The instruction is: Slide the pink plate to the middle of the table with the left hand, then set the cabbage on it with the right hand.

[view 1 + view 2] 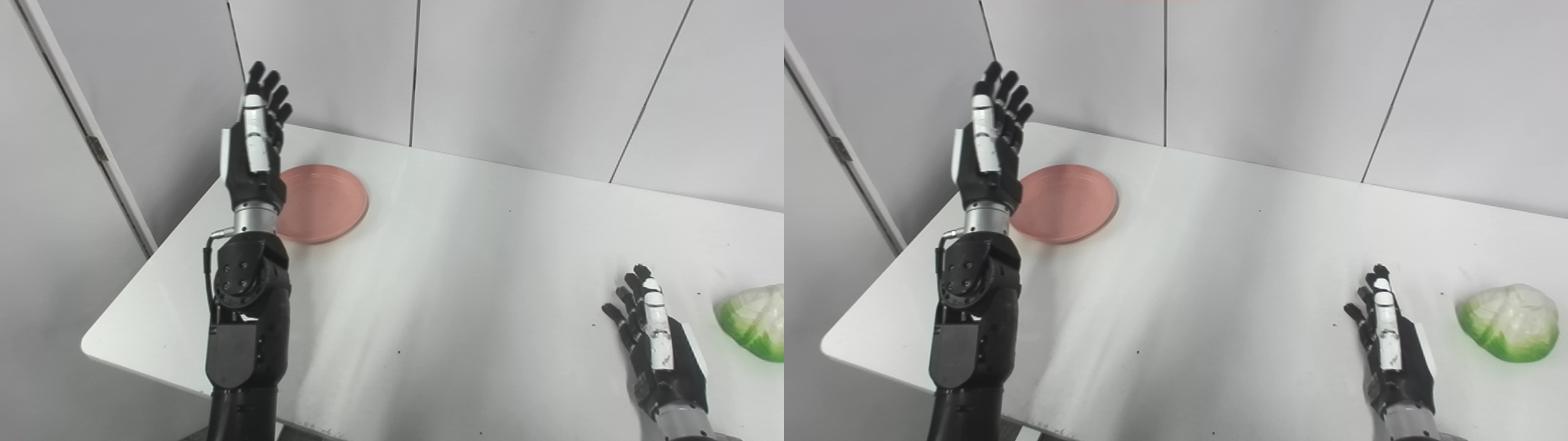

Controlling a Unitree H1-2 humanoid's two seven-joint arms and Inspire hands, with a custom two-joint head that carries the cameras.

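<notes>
Item count: one round pink plastic plate (1066, 202), one green-and-white cabbage (1508, 323), one white rectangular counter (1213, 275), two black robot hands.

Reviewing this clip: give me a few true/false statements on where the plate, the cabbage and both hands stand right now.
1. The pink plate lies near the table's far left corner. True.
2. The cabbage sits on the plate. False: it lies on the table at the right, far from the plate.
3. The left hand is open, holding nothing. True.
4. The right hand grips the cabbage. False: it is open, beside the cabbage and apart from it.
</notes>
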